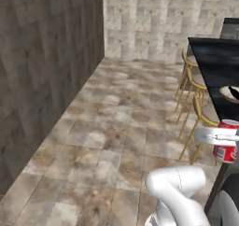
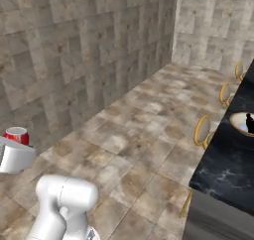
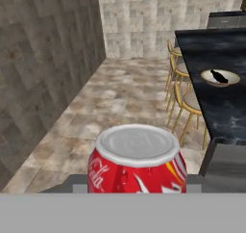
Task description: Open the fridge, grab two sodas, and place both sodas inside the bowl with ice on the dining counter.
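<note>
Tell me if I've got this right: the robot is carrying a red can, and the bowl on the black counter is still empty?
Not quite. The gripper does carry the red can, but the bowl on the black counter is not empty: a dark bottle already lies in it. The hand view shows this most clearly.

Open tiled floor [image 1: 116,127] runs ahead between the stone wall [image 1: 42,71] on the left and the black marble tabletop [image 3: 216,58] on the right. Yellow-framed stools [image 1: 191,87] line the tabletop's near edge. The tabletop surface around the bowl [image 3: 219,76], holding a dark bottle [image 3: 218,76], lies unobstructed.
</note>
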